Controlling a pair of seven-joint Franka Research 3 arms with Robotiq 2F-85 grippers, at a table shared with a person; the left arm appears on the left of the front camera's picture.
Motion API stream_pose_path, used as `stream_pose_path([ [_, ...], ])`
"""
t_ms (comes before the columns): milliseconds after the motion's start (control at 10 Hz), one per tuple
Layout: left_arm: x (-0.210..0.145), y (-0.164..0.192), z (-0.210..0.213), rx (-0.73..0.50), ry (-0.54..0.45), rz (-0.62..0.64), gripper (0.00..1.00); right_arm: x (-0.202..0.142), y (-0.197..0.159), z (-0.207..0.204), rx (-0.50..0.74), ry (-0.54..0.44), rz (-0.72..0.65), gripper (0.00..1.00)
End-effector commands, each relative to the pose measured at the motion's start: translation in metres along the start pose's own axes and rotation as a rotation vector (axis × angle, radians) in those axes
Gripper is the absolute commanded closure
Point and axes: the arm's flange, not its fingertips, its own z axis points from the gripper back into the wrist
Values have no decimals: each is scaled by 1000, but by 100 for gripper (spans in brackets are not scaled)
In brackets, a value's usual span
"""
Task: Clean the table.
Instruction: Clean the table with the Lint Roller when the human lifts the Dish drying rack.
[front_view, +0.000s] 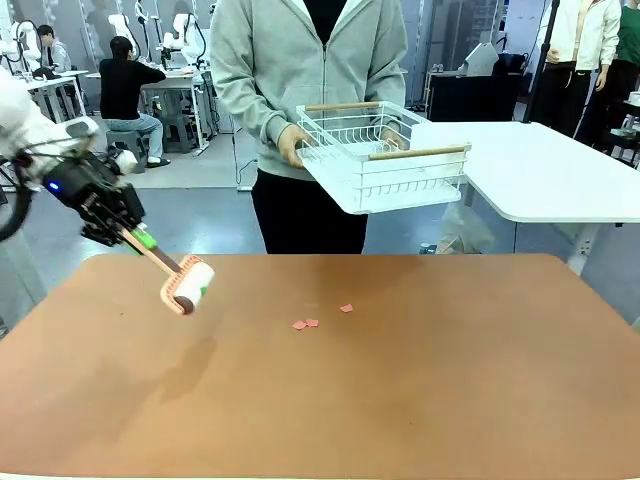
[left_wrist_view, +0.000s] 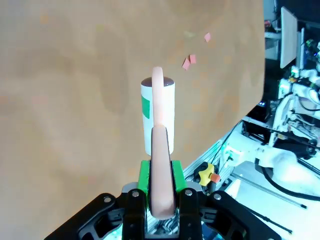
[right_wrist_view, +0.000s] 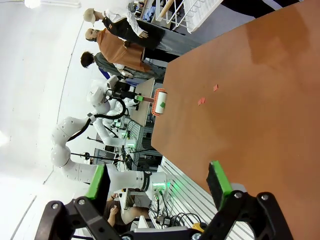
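My left gripper (front_view: 125, 232) is shut on the pink handle of a lint roller (front_view: 188, 285), whose white and green roll hangs just above the left part of the reddish-brown table (front_view: 400, 400). The left wrist view looks down the handle, clamped between the green pads of the left gripper (left_wrist_view: 161, 175), to the lint roller (left_wrist_view: 158, 117). Small pink paper scraps (front_view: 305, 324) lie near the table's middle, to the right of the roll. My right gripper (right_wrist_view: 157, 182) is open with nothing between its fingers, off the table's (right_wrist_view: 260, 125) edge, with the lint roller (right_wrist_view: 161, 101) far off.
A person (front_view: 300, 60) stands at the far side holding a white wire rack (front_view: 385, 155) in both hands above the far edge. A glossy white table (front_view: 540, 170) stands at the back right. One more scrap (front_view: 346, 308) lies slightly farther back.
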Motion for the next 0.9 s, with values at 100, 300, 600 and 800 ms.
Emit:
stream_pose_path([
  [100, 12, -28, -59, 6, -22, 41, 78, -1, 2, -1, 19, -10, 19, 0],
  [300, 10, -34, -87, 18, -29, 44, 78, -1, 2, -1, 19, -10, 19, 0],
  [600, 10, -35, -98, 16, -81, 30, 78, -1, 2, -1, 19, -10, 19, 0],
  [800, 11, -34, -104, 11, -84, 29, 78, -1, 2, -1, 19, -10, 19, 0],
])
